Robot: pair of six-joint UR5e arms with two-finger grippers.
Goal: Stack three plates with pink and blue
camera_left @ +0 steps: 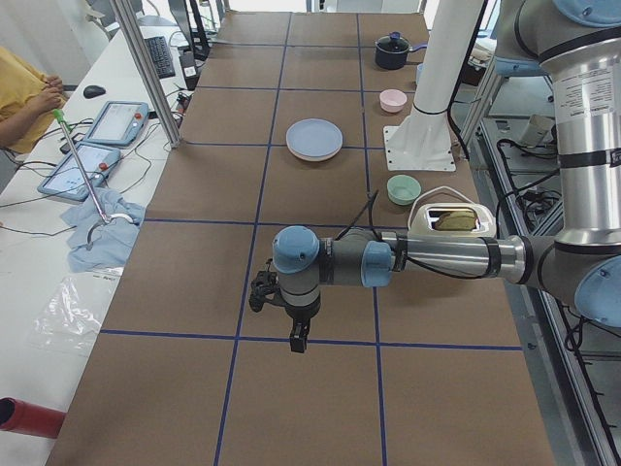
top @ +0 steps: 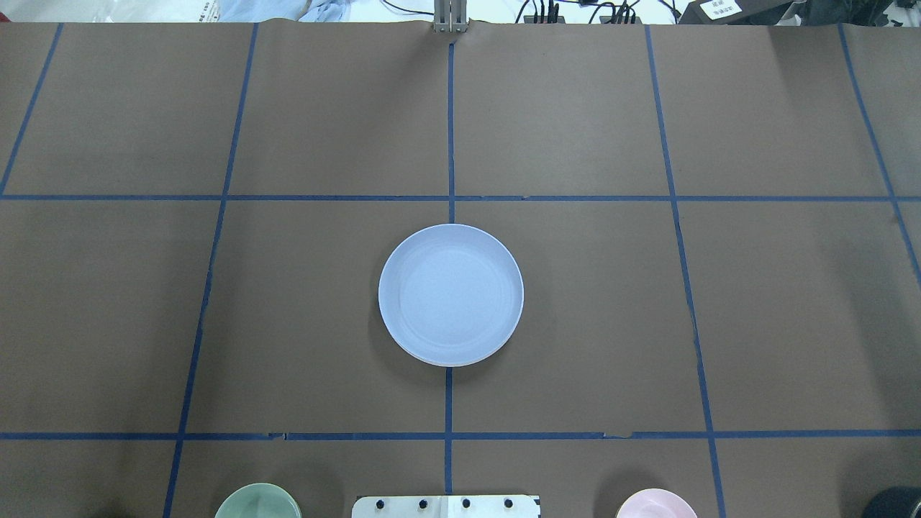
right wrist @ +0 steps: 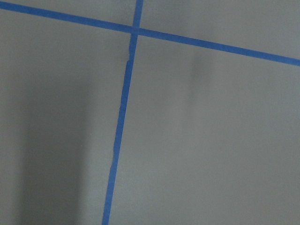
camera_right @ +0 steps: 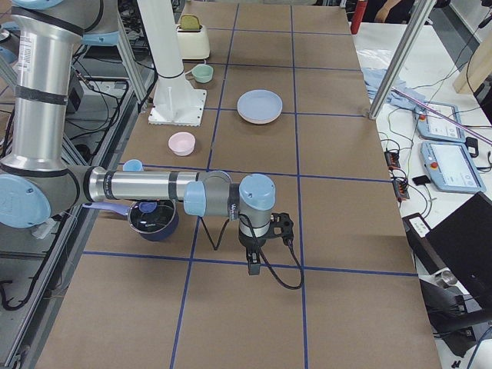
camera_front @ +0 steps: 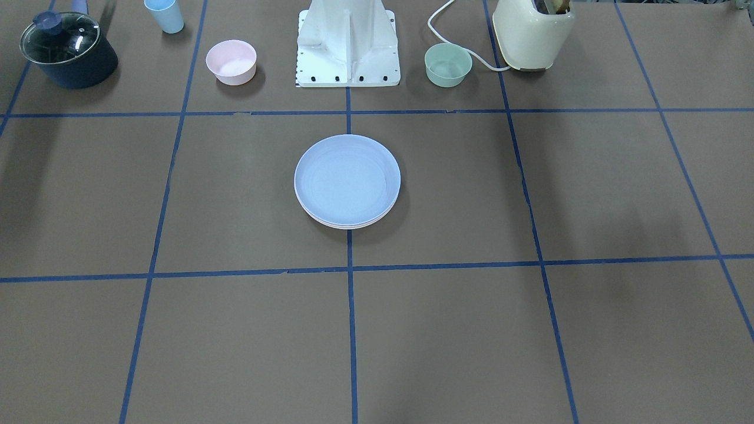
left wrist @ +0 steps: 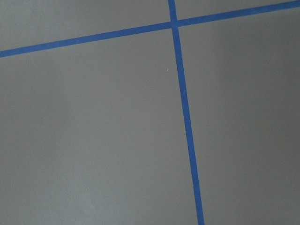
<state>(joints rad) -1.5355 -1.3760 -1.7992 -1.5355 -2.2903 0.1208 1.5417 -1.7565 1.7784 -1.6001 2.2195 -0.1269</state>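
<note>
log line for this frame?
stack: blue plate on top, lower rims beneath | left claw: away, state unclear | right claw: away, state unclear

text: none legible | label (top: 717, 8): print seemingly too small to read

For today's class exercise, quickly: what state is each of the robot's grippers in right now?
Left two-finger gripper: cannot be told; it shows only in a side view.
Right two-finger gripper: cannot be told; it too shows only in a side view.

Stack of plates (camera_front: 347, 181) sits dead centre of the frame on the bench (camera_front: 235, 194), light blue plate (top: 451, 293) flat on top, paler rims (camera_front: 344, 225) peeking out underneath.
</note>
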